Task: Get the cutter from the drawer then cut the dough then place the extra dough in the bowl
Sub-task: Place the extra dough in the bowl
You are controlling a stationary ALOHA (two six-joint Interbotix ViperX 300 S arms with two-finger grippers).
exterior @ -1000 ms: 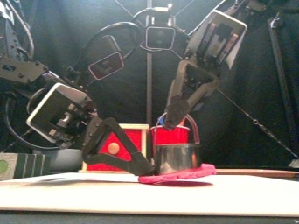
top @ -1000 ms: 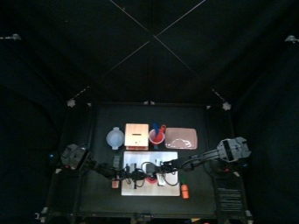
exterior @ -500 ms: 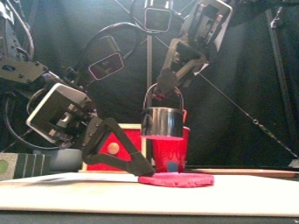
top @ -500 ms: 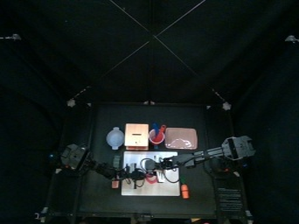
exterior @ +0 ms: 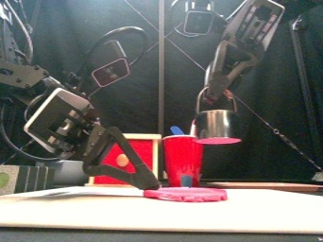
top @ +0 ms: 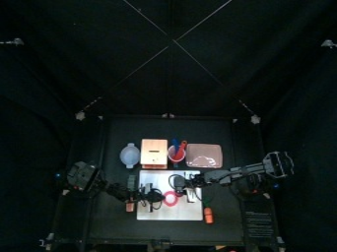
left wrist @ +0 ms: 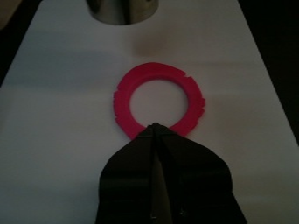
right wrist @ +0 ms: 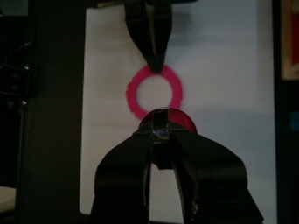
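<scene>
A pink dough ring (left wrist: 160,96) lies flat on the white cutting board (left wrist: 246,131); the front view shows the ring (exterior: 184,195) low and thin. My left gripper (left wrist: 153,128) is shut, its tip resting on the ring's near edge. My right gripper (right wrist: 158,118) is shut on the wire handle of the round metal cutter (exterior: 216,124), which hangs well above the board and right of the ring. A cut-out dough disc (exterior: 224,141) sticks to the cutter's underside and shows red below the right jaws (right wrist: 176,119).
Behind the board stand the wooden box (top: 158,150), the blue-grey bowl (top: 128,155), the red cup (exterior: 183,159) with a blue knife, and the pink tray (top: 206,155). A small orange thing (top: 207,214) lies at the board's front right.
The right gripper has lifted the cutter off the dough, up and to the right, with the cut disc stuck in it. The ring stays on the board under the left gripper's tip.
</scene>
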